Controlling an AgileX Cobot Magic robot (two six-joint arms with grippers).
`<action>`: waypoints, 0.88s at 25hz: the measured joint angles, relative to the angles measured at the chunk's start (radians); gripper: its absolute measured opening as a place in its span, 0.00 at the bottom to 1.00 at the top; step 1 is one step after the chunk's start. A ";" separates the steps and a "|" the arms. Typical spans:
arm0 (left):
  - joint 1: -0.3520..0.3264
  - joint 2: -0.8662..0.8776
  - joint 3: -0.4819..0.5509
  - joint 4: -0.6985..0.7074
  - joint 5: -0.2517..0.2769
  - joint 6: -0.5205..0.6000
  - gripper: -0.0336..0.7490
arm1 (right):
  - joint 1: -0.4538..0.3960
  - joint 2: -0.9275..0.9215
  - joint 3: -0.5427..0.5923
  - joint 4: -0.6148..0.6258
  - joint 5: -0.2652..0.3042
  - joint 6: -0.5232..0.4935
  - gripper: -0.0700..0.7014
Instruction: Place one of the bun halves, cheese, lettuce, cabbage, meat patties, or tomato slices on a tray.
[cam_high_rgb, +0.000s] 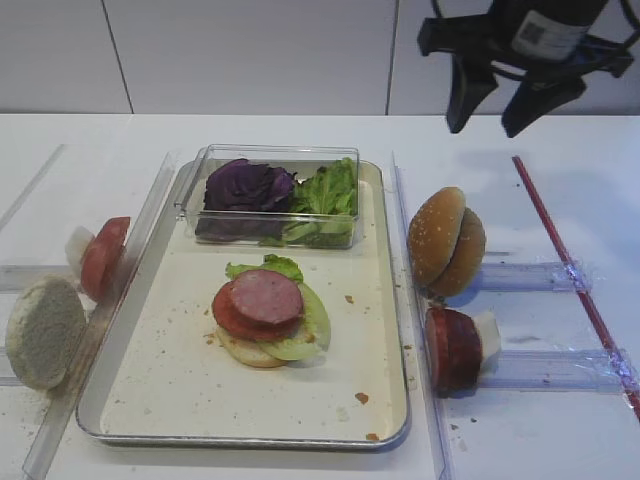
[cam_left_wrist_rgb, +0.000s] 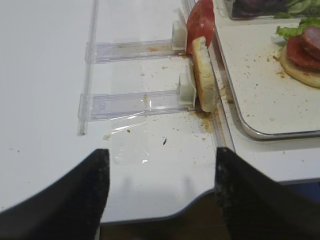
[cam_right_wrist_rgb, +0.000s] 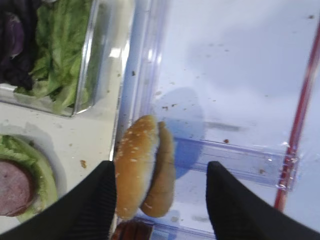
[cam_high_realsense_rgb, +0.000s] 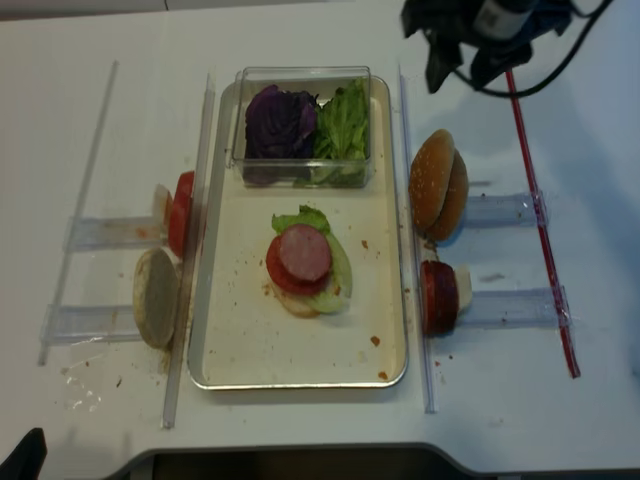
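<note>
On the cream tray (cam_high_rgb: 180, 385) lies a stack: a pale bun half (cam_high_rgb: 245, 350), lettuce (cam_high_rgb: 305, 325), a tomato slice (cam_high_rgb: 232, 312) and a meat patty (cam_high_rgb: 268, 296) on top. Two sesame bun halves (cam_high_rgb: 446, 241) stand on edge right of the tray, with meat patties (cam_high_rgb: 455, 348) in front of them. Tomato slices (cam_high_rgb: 103, 256) and a pale bun half (cam_high_rgb: 45, 331) stand on the left. My right gripper (cam_high_rgb: 508, 100) hangs open high above the sesame bun halves (cam_right_wrist_rgb: 145, 172), which show between its fingers (cam_right_wrist_rgb: 95, 200). My left gripper (cam_left_wrist_rgb: 160, 157) is open over the table's front edge. No cheese shows.
A clear plastic box (cam_high_rgb: 270, 195) at the tray's far end holds purple cabbage (cam_high_rgb: 245, 187) and green lettuce (cam_high_rgb: 328, 192). Clear plastic rails and holders (cam_high_rgb: 540, 275) flank the tray. A red strip (cam_high_rgb: 575, 275) runs along the right side. Crumbs dot the tray and table.
</note>
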 joint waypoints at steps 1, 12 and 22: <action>0.000 0.000 0.000 0.000 0.000 0.000 0.60 | -0.024 -0.016 0.012 -0.002 0.000 -0.002 0.64; 0.000 0.000 0.000 0.000 0.000 0.000 0.60 | -0.183 -0.159 0.136 -0.100 0.001 -0.059 0.64; 0.000 0.000 0.000 0.000 0.000 0.000 0.60 | -0.183 -0.306 0.351 -0.107 0.001 -0.077 0.64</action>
